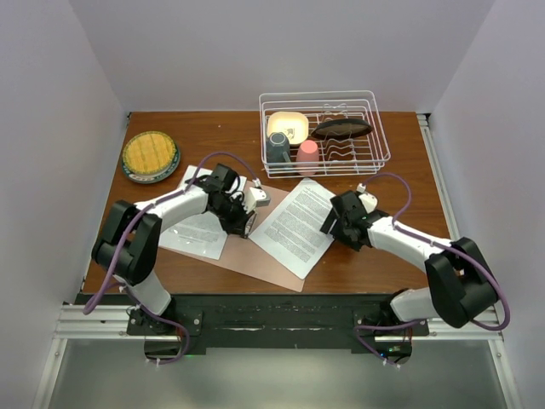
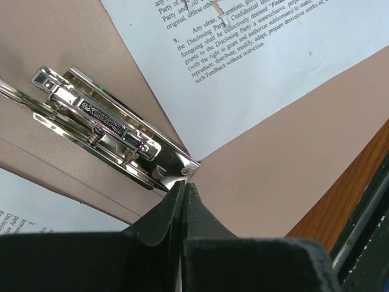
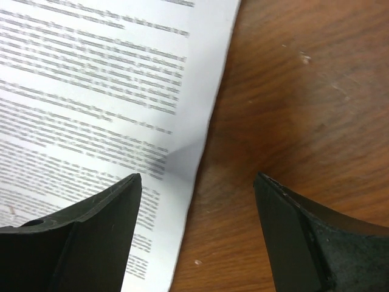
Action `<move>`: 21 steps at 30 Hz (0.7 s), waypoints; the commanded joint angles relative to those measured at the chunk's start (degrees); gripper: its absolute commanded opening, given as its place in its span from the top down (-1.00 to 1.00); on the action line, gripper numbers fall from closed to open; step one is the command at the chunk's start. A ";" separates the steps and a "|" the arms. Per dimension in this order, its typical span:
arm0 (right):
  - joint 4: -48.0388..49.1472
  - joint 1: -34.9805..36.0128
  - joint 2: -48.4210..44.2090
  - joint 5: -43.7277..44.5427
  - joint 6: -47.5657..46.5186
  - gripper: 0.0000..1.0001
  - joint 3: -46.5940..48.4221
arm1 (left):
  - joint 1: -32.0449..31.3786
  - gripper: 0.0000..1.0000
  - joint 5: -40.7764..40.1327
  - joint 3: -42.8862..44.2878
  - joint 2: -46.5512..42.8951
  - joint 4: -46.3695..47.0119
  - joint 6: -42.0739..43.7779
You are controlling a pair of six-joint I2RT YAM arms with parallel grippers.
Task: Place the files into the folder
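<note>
Two files lie on the worktop (image 1: pixel 375 183), and neither is squarely filed. The folder (image 1: pixel 255 260) is open and flat toward the near edge, between the arms, with its silver clip (image 2: pixel 103 121) along the spine. The left sheet (image 1: pixel 197 232) appears to rest skewed over the left leaf. The right sheet (image 1: pixel 294 226) lies askew, its inner part over the right leaf and its outer part on bare wood, well short of the right edge.

Left gripper (image 2: pixel 184 190): closed tight, tips at the corner of the clip's base plate. Nothing is visible between the jaws. Contact with the metal cannot be confirmed.

Right gripper (image 3: pixel 197 179): jaws spread wide and straddling the outer long edge of the right sheet, one finger above print and the other above wood. Nothing is held.

Step in hand, by judgement: taking up the right sheet by that edge. Recommended:
- Go low so that one finger slips under the edge, where a small lifted crease offers purchase.
- Close gently, since thin paper buckles.
- Draw the sheet inward until it lies wholly over the pink leaf, square to the spine.

Condition of files: white, thin and densely printed in black. They lie flat apart from that crease, and a small tear is seen in the print of the right sheet.
</note>
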 commanded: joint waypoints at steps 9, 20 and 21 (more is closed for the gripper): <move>13.80 -0.47 5.06 -7.77 6.76 -0.33 -5.28 | 1.89 1.00 -0.19 1.28 -1.77 -2.27 1.66; 13.18 -0.56 3.13 -6.63 7.73 -0.04 -7.21 | 4.88 1.00 -4.05 3.48 0.25 -0.43 2.10; 13.18 -0.56 3.13 -6.45 7.73 -0.02 -7.30 | 5.06 1.00 -4.93 3.57 0.95 0.79 2.01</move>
